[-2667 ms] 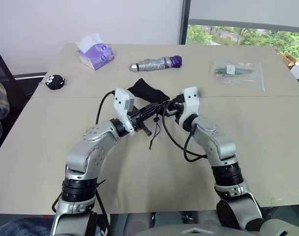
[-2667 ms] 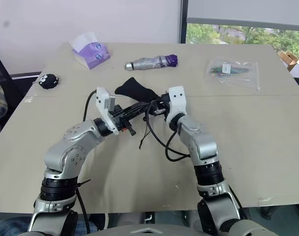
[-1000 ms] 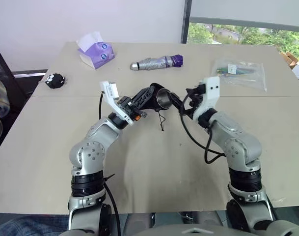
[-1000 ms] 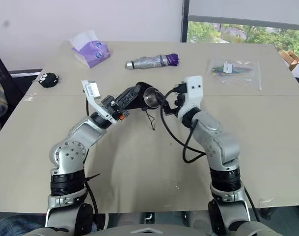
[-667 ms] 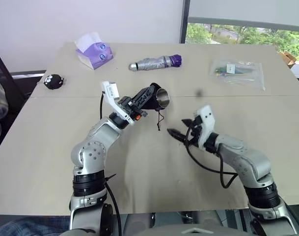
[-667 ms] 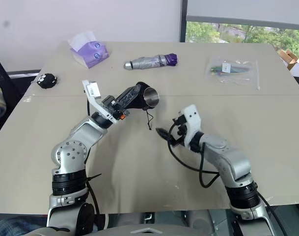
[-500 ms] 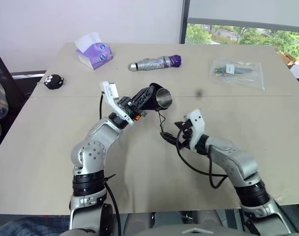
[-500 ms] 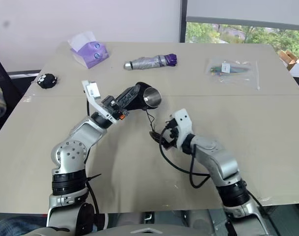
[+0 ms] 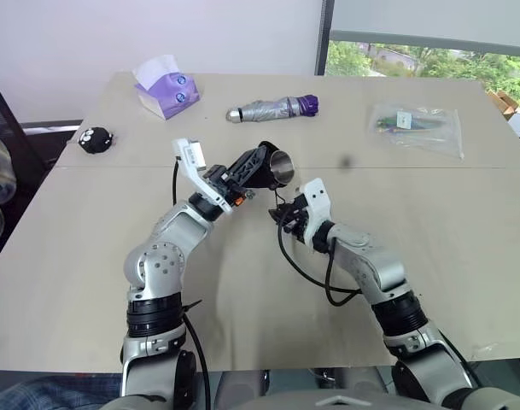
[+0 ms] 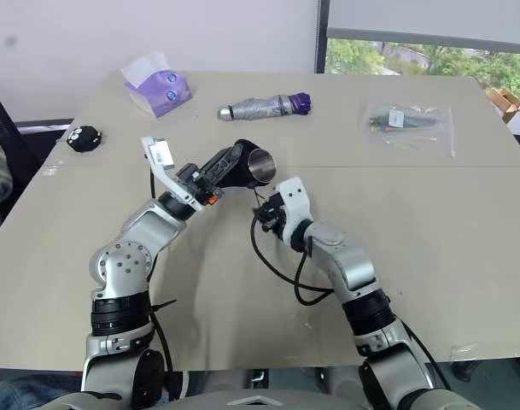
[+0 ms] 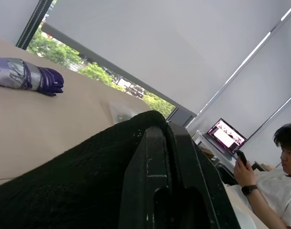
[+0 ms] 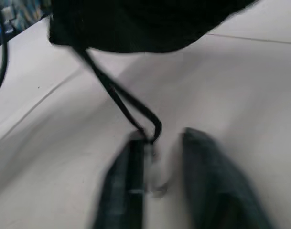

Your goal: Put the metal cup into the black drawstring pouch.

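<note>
Clamping the pouch [image 9: 260, 161] aloft with the cup [image 9: 282, 169] inside, the left tool [image 9: 242, 173] presents its cord [image 12: 128, 101]. Just below, the right tool [image 9: 282, 210], slightly parted, straddles it, likely for cinching.

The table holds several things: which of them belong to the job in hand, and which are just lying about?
Belong to the job:
- metal cup
- black drawstring pouch, with its cord

Just lying about:
- folded umbrella
- tissue pack
- clear plastic bag
- small round black object
</note>
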Robot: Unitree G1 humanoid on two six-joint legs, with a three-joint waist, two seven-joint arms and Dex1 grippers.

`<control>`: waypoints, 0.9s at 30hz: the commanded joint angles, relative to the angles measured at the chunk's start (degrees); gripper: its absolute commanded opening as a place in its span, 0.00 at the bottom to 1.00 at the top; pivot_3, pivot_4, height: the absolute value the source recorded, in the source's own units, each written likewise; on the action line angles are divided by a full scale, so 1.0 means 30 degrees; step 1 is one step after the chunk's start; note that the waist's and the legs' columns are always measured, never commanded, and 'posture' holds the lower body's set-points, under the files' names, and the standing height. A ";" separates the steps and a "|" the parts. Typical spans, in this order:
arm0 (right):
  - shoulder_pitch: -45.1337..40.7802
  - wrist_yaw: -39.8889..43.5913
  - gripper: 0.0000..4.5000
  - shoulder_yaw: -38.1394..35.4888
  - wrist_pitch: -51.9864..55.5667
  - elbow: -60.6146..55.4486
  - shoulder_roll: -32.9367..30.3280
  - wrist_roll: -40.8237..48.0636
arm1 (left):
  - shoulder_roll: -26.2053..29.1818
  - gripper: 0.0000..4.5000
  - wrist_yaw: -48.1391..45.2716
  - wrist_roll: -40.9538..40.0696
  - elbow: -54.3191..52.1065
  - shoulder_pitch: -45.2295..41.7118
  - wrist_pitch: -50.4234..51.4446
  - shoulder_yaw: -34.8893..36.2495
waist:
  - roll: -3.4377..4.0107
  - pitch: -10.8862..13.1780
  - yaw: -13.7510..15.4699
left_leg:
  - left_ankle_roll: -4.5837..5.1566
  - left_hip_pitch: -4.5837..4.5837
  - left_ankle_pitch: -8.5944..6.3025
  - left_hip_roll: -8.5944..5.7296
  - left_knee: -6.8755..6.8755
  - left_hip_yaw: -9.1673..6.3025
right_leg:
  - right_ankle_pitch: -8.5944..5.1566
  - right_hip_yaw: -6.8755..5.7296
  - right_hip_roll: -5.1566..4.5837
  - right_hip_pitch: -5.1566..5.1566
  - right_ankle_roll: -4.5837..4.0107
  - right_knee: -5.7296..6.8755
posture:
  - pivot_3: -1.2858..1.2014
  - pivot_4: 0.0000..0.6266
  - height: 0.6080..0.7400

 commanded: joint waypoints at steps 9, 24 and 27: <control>-0.2407 -0.2751 0.01 -0.2609 -0.2889 -0.2837 -0.4435 -0.4424 | -0.0183 0.00 0.0041 -0.0162 -0.0615 -0.0364 -0.0671 0.0127 | 0.0009 0.0022 0.0024 | -0.0003 -0.0003 0.0002 -0.0021 0.0016 0.0008 | -0.0001 0.0017 -0.0017 -0.0005 -0.0001 0.0010 | 0.52 0.24 1.00; -0.9188 -0.4455 0.01 -0.4898 -0.6440 -0.2523 -0.4492 -0.5050 | -0.0691 0.00 0.0069 0.0041 -0.0497 -0.0578 -0.0850 -0.0459 | 0.0003 0.0024 -0.0018 | -0.0056 -0.0005 0.0032 0.0024 -0.0024 0.0045 | 0.0000 0.0031 0.0030 -0.0015 0.0000 -0.0003 | 0.52 0.24 1.00; -0.8845 -0.4200 0.01 -0.4855 -0.6472 -0.2843 -0.4174 -0.4828 | -0.0747 0.00 0.0041 0.0113 -0.0524 -0.0570 -0.0856 -0.0572 | 0.0003 0.0025 -0.0024 | -0.0044 -0.0001 0.0026 0.0018 -0.0015 0.0043 | 0.0002 0.0046 0.0024 -0.0014 0.0001 0.0001 | 0.52 0.24 1.00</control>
